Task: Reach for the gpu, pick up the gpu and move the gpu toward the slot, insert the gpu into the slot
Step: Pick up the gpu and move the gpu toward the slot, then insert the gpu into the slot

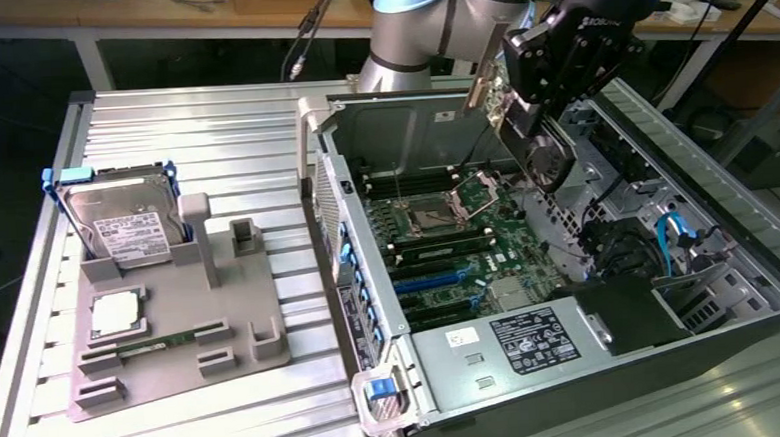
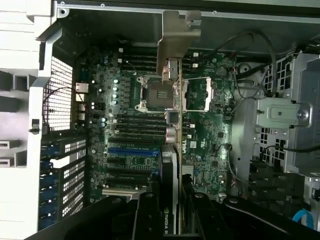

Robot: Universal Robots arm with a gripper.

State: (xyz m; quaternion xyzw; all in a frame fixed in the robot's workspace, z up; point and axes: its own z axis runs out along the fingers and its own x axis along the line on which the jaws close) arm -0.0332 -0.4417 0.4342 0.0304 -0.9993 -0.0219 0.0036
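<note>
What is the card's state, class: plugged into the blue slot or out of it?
Out. The gripper holds the card above the motherboard, apart from the blue slot.

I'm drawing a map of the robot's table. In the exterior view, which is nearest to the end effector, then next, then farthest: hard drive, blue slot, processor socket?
1. processor socket, inside the computer case, nearest the end effector.
2. blue slot, inside too, beyond the socket.
3. hard drive, outside the case, at the exterior view's left.
</note>
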